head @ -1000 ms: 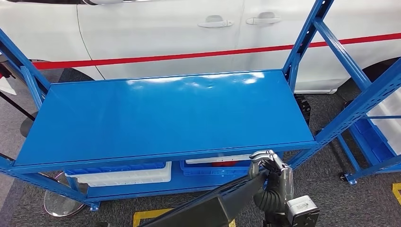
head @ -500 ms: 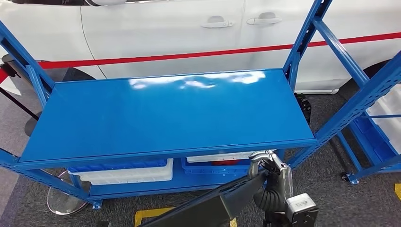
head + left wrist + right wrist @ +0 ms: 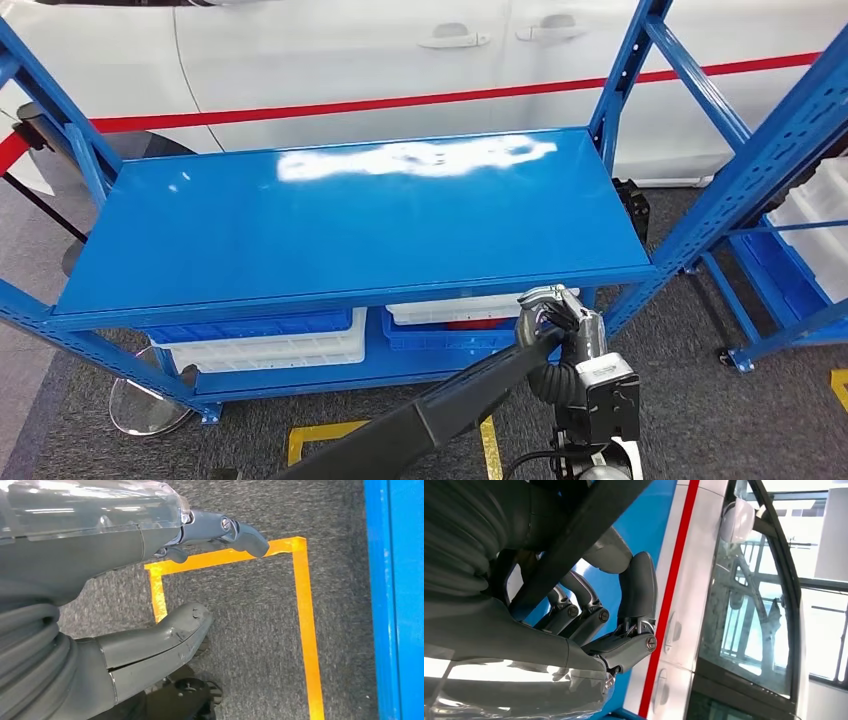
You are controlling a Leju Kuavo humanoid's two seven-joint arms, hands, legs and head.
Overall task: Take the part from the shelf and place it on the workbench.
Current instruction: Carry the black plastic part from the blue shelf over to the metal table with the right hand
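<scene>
Blue shelf top point(image 3: 340, 215) bare, fills centre frame. Uprights point(image 3: 622, 75) fence upper right and left corners. White car point(image 3: 380, 50) closes off the back along the top edge. Lower tier is tight: white bins point(image 3: 270, 350) and blue bins point(image 3: 250, 325) packed under the front rail, lower centre. Right hand point(image 3: 555, 315) holds long dark part point(image 3: 440, 415) just below that rail.

A long, flat, dark grey part point(image 3: 440, 415) is slanting from the lower left of the head view up toward the front edge of the blue shelf point(image 3: 350, 215), its upper end sitting in the right hand point(image 3: 560, 320). In the right wrist view it is crossing the curled fingers point(image 3: 584, 615) as a dark bar.
</scene>
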